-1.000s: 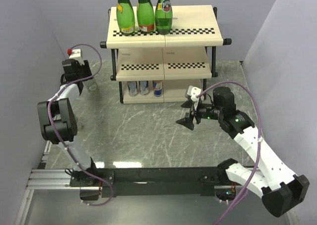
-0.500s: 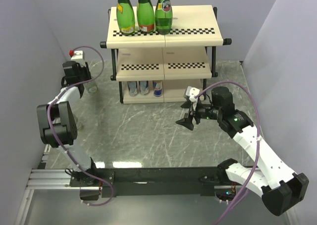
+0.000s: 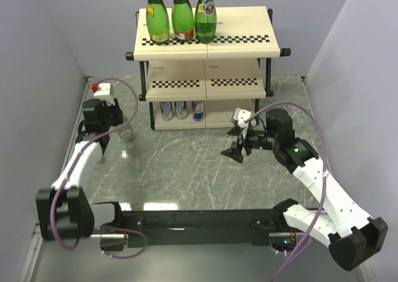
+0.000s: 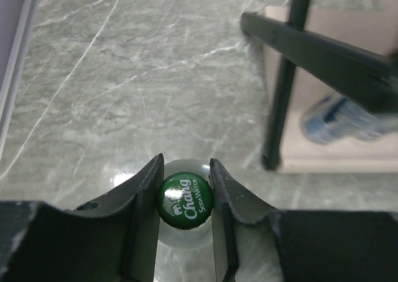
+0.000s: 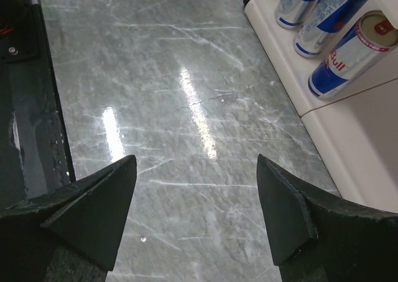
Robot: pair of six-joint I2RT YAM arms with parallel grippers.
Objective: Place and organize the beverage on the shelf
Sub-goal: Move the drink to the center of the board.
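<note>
The bottle (image 4: 185,233) I am working with is a clear glass one with a green cap (image 4: 185,200) printed "Chang", and it sits off the left end of the shelf (image 3: 244,25), close to the front left post of the black frame. The left end effector (image 4: 185,165) is clamped on its neck just under the cap, one finger on each side and both touching the glass. From my views I cannot tell whether the base is standing on the worktop (image 3: 186,170) or has been lifted off it. The shelf stands at the far middle of the worktop, three cream boards, the upper two with checkered front strips. Three green bottles (image 3: 181,16) stand in a row on the left half of the top board, three cans (image 3: 181,110) stand on the left half of the bottom board, and the middle board looks bare from above. The right end effector (image 5: 196,164) hangs over the worktop in front of the right half of the shelf with its fingers spread wide and nothing between them. Its camera looks across to the cans, the nearest one a blue and silver Red Bull. The worktop is a glossy grey-green stone pattern with pale veins, and it throws back streaks of light. Plain pale walls (image 3: 37,52) close the space in on the left, the back and the right.
</note>
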